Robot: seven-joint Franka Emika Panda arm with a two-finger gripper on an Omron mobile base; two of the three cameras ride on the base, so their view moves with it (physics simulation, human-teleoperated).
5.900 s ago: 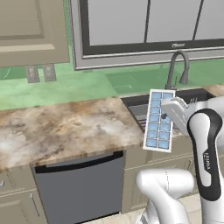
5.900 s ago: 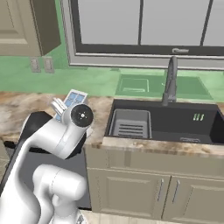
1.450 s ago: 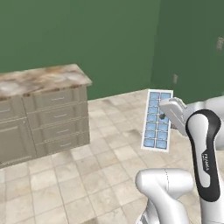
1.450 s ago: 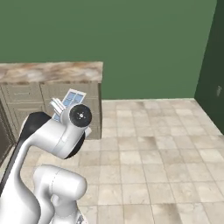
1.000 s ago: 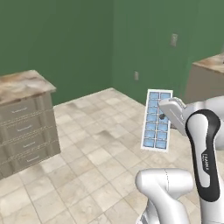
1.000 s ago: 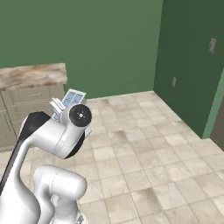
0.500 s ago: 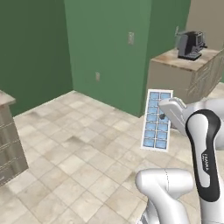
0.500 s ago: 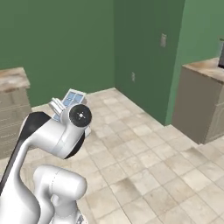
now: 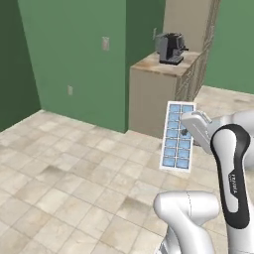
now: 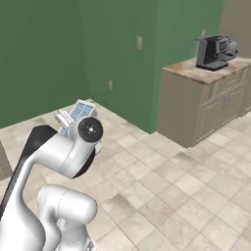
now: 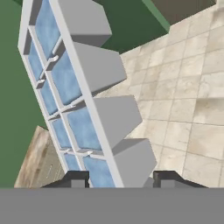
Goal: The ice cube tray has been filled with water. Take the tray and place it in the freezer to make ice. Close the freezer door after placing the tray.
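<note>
The ice cube tray (image 9: 177,136), white with light-blue cells, hangs upright in the air above the tiled floor, in front of the arm's elbow. My gripper (image 9: 187,128) is shut on its long edge about halfway down. In the right base view the tray's top corner (image 10: 81,111) pokes out behind the arm's wrist. In the hand view the tray (image 11: 72,100) runs up from between my fingertips (image 11: 77,179), which clamp it on both sides. The freezer and the freezer door are out of view.
A beige counter cabinet (image 9: 154,96) with a dark coffee machine (image 9: 170,48) on top stands ahead against the green walls (image 9: 74,54). The same counter (image 10: 198,105) and machine (image 10: 214,51) are at the right. Open tiled floor (image 9: 74,168) lies between.
The whole scene has swept across both base views as the base turns. The counter with the coffee machine has shifted left. The tray stays held the same way.
</note>
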